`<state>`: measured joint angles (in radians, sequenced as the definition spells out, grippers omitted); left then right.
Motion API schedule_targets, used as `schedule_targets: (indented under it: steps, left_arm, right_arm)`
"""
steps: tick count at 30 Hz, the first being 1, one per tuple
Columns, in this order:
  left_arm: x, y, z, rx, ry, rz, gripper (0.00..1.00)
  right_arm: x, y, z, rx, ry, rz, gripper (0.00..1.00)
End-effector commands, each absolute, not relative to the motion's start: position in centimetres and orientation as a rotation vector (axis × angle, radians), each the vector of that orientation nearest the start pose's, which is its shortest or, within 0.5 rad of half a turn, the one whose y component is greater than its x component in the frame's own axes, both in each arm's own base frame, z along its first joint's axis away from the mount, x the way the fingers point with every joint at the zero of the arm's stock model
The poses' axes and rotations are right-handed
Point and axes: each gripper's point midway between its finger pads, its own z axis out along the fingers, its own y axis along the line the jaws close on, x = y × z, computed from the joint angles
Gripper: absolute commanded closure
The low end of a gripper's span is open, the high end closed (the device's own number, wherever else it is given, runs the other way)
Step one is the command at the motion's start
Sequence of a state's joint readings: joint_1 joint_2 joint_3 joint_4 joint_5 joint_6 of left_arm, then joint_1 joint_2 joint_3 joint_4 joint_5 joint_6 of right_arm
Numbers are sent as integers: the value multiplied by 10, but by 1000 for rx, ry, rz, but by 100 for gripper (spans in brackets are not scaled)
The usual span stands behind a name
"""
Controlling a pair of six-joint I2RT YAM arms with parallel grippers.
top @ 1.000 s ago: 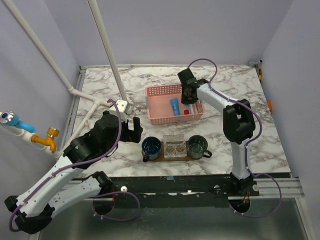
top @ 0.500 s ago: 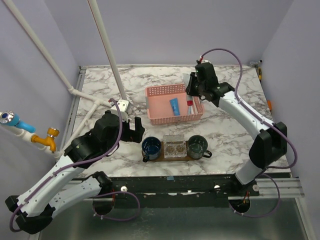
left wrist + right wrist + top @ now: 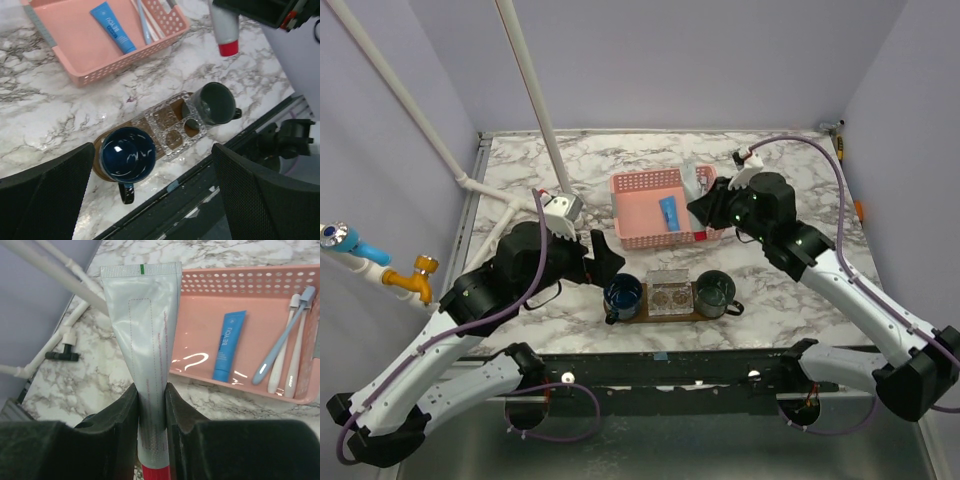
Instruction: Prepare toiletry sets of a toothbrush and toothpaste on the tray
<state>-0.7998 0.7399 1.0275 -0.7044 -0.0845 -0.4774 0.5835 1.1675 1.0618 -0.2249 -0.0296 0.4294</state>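
Silver toothpaste tube (image 3: 145,330), red cap: pinched low on its body, just above the cap, by the right pincer (image 3: 151,410). It hangs in the air by the near right corner of the pink basket (image 3: 640,240), cap down and crimped end up, not yet over the tray (image 3: 670,318).

In the basket: one blue toothpaste tube (image 3: 229,346) lying flat, and the toothbrushes (image 3: 280,355) lying together at the right end (three or four, I can't tell).

The tray sits near the surface's front edge and is mostly covered. A dark blue cup (image 3: 127,154) stands on one end, a green cup (image 3: 215,102) on the other, and a clear holder (image 3: 172,125) lies between them. Little bare wood shows.

The left pincer (image 3: 152,167) is spread wide and holds nothing. It hovers just above and left of the blue cup.

Risks, as I judge them:
- The grip is narrow and sits at one end of a smooth, tapered tube. A quick swing could let it pivot or slide through the pads.
- The tray is crowded. A tube coming down off-line could clip a cup rim, tip the cup or nudge the holder along the board.
- If the tube is released cap-down from height, it may bounce off onto the marble surface.
- Both arms are near the tray, so the right arm's descent could run into the waiting left one.
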Motion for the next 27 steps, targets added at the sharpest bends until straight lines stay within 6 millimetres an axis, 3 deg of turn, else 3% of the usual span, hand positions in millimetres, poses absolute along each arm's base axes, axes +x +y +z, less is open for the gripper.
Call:
schedule_targets:
  steps: [1, 12, 23, 27]
  left_arm:
    - [163, -208, 321, 286, 1996, -932, 1]
    - [159, -235, 355, 281, 2026, -1083, 1]
    - [163, -244, 356, 317, 2133, -1057, 1]
    - [161, -243, 347, 344, 2190, -1026, 1]
  right_arm:
    - [285, 248, 292, -262, 1834, 845, 74]
    - [224, 273, 304, -457, 1703, 911, 73]
    - [179, 313, 306, -667, 1643, 898, 72]
    - [166, 324, 307, -724, 1613, 860, 70]
